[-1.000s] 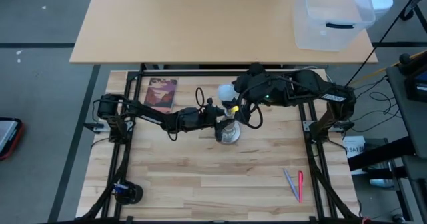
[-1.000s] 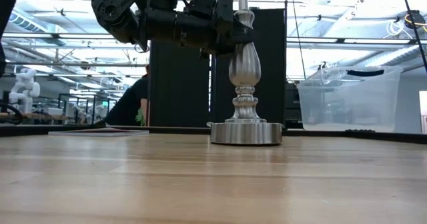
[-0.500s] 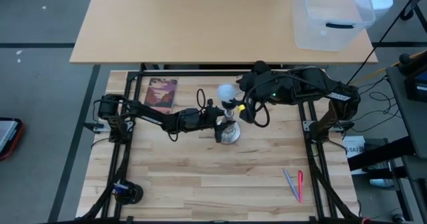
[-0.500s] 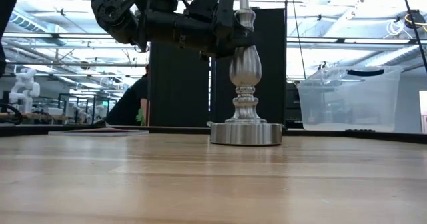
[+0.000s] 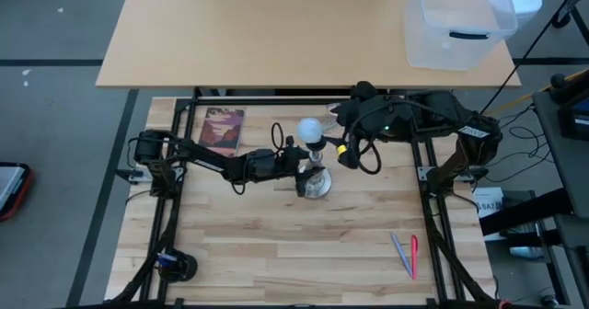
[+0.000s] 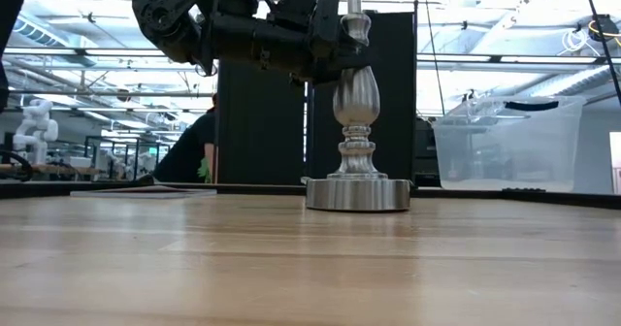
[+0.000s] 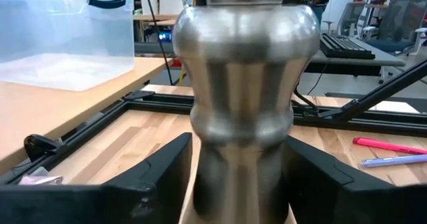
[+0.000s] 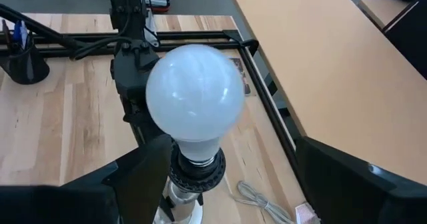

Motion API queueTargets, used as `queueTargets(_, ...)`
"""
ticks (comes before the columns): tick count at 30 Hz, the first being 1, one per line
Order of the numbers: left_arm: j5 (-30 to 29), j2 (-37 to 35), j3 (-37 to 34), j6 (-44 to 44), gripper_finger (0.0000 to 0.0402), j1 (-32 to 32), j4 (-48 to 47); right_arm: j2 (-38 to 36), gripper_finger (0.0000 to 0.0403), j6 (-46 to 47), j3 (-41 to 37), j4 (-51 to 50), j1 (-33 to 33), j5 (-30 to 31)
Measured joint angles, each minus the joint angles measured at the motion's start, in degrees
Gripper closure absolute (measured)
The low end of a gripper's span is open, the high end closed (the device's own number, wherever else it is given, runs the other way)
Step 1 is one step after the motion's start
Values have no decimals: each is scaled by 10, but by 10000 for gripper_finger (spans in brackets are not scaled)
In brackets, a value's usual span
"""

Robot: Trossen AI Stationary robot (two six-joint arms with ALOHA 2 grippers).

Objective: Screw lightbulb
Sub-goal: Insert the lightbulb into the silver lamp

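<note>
Frosted white globe lightbulb sits in the silver turned-metal stand, left claw spread around its post without touching, right claw wide beside the bulb.

Clear plastic bin, book, pens on tables.

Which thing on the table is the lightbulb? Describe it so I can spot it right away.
Find the silver stand near the middle of the wooden table, between the two arms. The lightbulb sits on top of it in the black socket. It is the only round, frosted white thing there.
</note>
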Motion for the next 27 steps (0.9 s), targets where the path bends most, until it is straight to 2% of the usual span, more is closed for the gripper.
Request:
queueTargets(14,-23,-43,0,1,93,-1,-61,-35,90,-14,0,-8,0,3)
queueTargets(27,-30,-116,0,14,88,-2,-165,-43,89,-24,0,-17,0,3)
